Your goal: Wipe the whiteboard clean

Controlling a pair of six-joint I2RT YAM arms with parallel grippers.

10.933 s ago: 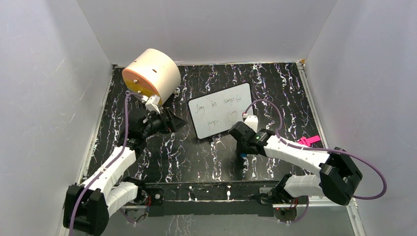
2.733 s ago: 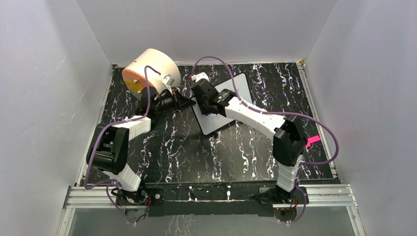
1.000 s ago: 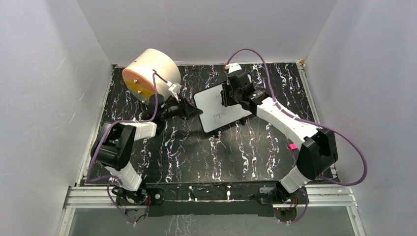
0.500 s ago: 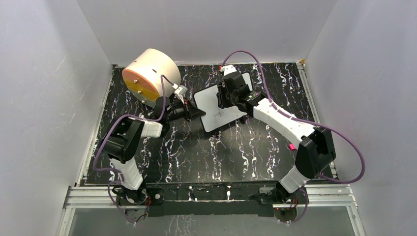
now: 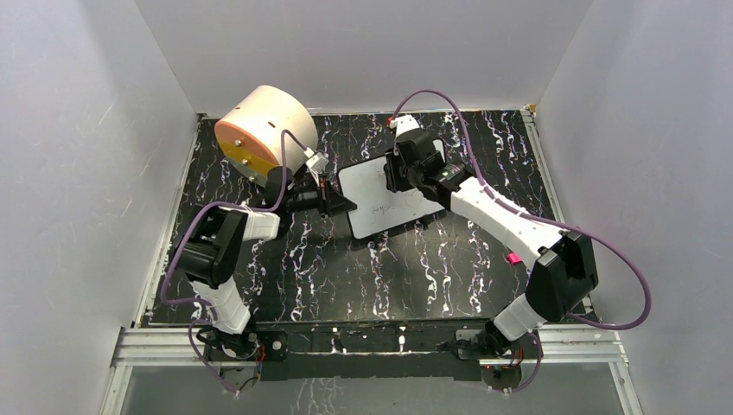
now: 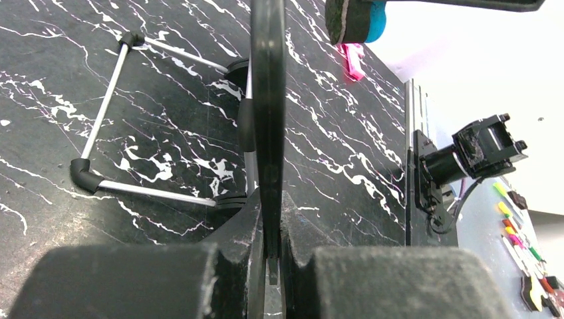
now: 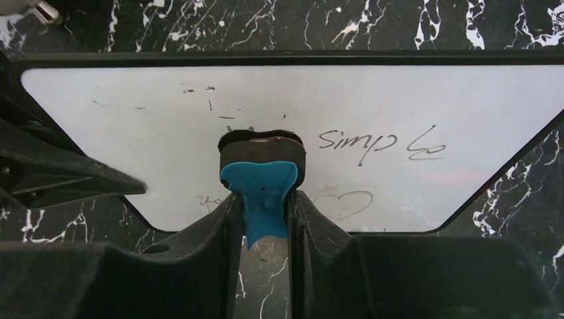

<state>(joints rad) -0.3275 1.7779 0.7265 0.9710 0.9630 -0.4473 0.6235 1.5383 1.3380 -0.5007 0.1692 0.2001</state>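
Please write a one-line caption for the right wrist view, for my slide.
Right hand holds a blue eraser just off the whiteboard; a word and a heart are not yet erased.

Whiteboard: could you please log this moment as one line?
left end effector: shut on whiteboard edge | right end effector: shut on eraser, just off board | writing: some visible

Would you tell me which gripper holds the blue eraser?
The right gripper, holding the eraser just off the whiteboard; the left gripper clamps the whiteboard's edge instead.
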